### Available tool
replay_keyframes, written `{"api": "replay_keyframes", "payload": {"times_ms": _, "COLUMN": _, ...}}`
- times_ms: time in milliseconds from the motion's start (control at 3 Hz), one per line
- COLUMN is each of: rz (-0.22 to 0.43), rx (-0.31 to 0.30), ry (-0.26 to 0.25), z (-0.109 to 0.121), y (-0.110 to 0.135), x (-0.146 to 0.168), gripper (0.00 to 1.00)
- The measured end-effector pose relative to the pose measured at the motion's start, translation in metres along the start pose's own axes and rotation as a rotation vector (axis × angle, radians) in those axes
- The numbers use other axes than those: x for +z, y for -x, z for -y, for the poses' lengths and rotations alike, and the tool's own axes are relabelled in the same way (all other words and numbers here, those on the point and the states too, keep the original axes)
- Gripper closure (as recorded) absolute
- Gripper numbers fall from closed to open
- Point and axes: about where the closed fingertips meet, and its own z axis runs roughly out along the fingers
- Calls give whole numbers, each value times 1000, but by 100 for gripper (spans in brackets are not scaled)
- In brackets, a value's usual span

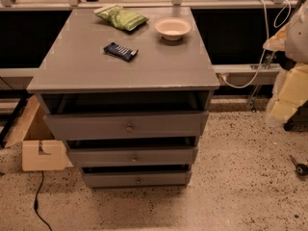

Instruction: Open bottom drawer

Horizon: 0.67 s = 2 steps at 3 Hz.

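Note:
A grey three-drawer cabinet stands on the speckled floor in the middle of the camera view. The bottom drawer is the slimmest front, lowest of the three, with a small round knob at its centre. A dark gap shows above its front. The mid-sized drawer and the tallest top drawer sit above it, each with a dark gap above. My gripper is in view, open. It shows cream-white and blurred at the right edge, well away from the drawers.
On the cabinet top lie a green snack bag, a white bowl and a dark blue bar. A cardboard box stands left of the cabinet, with a black cable. A small dark object lies on the floor at right.

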Motion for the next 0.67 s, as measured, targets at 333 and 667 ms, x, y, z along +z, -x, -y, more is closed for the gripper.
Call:
{"api": "replay_keyframes", "payload": {"times_ms": 333, "rz": 12, "rx": -6, "ry": -10, "z": 0, "y": 0, "x": 4, "gripper": 0}}
{"api": "replay_keyframes", "payload": {"times_ms": 667, "rz": 76, "rx": -39, "ry": 31, "z": -9, "y": 2, "x": 50, "gripper": 0}}
